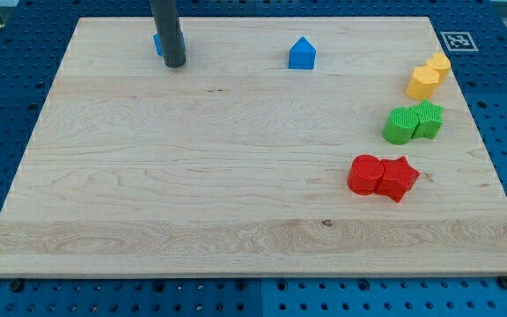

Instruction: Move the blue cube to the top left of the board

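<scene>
The blue cube (157, 43) lies near the board's top left and is mostly hidden behind my dark rod; only a blue sliver shows at the rod's left side. My tip (174, 63) rests on the board right against the cube, at its lower right. A second blue block (302, 55), shaped like a small house with a pointed top, lies at the top middle, well to the right of my tip.
At the view's right lie pairs of touching blocks: a yellow pair (428, 77), a green cylinder (400, 125) with a green star (428, 118), and a red cylinder (365, 173) with a red star (399, 178). The wooden board (192, 202) sits on a blue pegboard.
</scene>
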### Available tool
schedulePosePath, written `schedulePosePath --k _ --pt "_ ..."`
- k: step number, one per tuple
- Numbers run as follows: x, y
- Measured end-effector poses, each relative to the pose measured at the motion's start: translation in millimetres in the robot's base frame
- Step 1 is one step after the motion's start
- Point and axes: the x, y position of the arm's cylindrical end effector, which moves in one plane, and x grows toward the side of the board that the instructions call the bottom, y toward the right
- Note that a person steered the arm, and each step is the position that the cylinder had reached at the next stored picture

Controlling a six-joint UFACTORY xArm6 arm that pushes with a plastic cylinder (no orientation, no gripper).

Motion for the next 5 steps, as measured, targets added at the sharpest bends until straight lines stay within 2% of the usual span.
schedulePosePath --k 1,2,3,4,5 --pt "-15 -24" --pt "-1 -14" --pt "29 38" --pt "10 61" --pt "-22 54"
